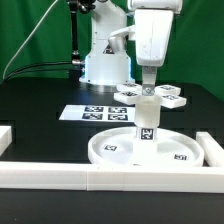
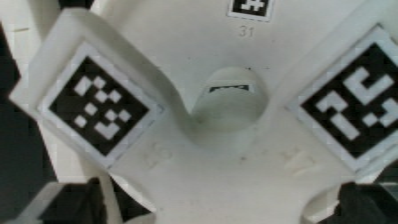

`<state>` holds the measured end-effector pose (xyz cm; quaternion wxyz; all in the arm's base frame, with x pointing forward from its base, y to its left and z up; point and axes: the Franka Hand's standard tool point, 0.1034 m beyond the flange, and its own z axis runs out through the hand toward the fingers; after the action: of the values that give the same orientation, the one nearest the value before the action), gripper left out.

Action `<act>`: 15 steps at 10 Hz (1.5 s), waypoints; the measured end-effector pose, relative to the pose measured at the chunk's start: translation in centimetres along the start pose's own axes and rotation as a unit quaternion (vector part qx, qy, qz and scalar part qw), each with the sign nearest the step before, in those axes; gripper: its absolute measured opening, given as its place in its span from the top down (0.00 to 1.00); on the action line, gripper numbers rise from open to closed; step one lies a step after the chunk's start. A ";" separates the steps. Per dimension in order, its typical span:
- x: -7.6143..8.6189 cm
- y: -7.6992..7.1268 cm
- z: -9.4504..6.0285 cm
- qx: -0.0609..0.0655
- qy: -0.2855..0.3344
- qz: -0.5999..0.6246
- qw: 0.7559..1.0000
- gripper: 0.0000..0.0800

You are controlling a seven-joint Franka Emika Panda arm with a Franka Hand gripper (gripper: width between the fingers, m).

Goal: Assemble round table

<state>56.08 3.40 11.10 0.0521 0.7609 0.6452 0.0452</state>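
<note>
While my tool (image 1: 148, 92) hangs with jaws apart just above it, the leg (image 1: 147, 118) stands upright on the disc (image 1: 110, 148), with the foot on top.

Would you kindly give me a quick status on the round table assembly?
Gripper open, above the leg. Leg upright on the round disc. Cross-shaped foot piece sits on top of the leg. Nothing seen in the way.
</note>
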 end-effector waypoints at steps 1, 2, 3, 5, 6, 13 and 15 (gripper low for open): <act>-0.1 -0.1 0.1 0.002 -0.001 0.001 1.000 0.19; -0.1 -0.2 0.3 0.004 -0.001 0.002 1.000 0.19; -0.1 -0.3 0.5 0.006 -0.002 0.003 1.000 0.19; 0.1 -0.3 0.8 0.008 -0.002 0.002 1.000 0.19; 0.1 -0.3 0.8 0.008 -0.002 0.002 1.000 0.19; -0.9 -0.1 0.9 0.008 -0.003 0.049 0.999 0.44; -0.9 -0.1 0.9 0.008 -0.003 0.134 0.991 0.44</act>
<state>55.91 2.47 10.21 0.0421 0.8413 0.5372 0.0443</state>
